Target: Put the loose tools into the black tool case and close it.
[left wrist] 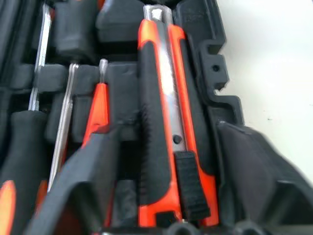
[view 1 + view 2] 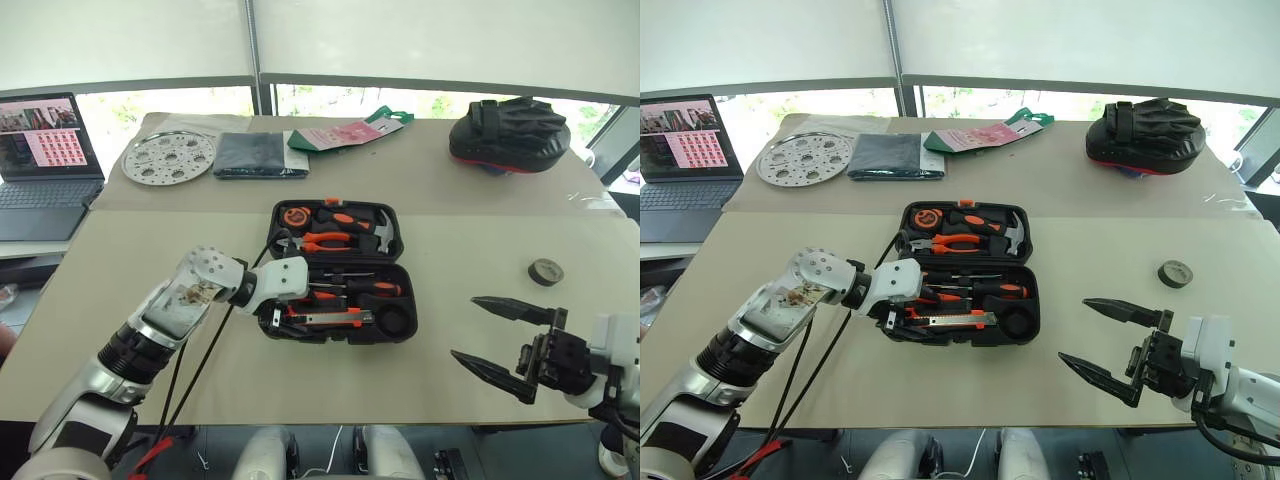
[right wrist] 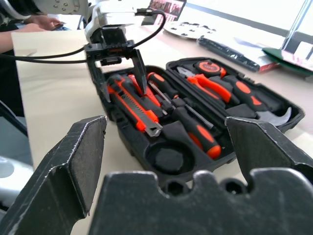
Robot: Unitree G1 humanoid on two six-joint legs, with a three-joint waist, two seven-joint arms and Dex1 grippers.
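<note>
The black tool case (image 2: 408,290) lies open in the middle of the table. In its near half rest two long screwdrivers (image 2: 370,288), a small all-orange screwdriver (image 1: 98,107) and the orange-and-black utility knife (image 2: 325,320). My left gripper (image 2: 275,318) hangs over the case's left end. It is open, with one finger on each side of the utility knife's (image 1: 161,122) end and a gap on both sides. The small black tape roll (image 2: 545,271) lies on the table right of the case. My right gripper (image 2: 462,328) stands open and empty near the front edge, between roll and case.
The case's far half holds pliers (image 2: 325,240), a hammer (image 2: 382,228) and a tape measure (image 2: 297,215). At the back lie a perforated metal disc (image 2: 168,157), a dark folded cloth (image 2: 250,155), a pink packet (image 2: 345,133) and a black padded mitt (image 2: 510,130). A laptop (image 2: 40,160) sits far left.
</note>
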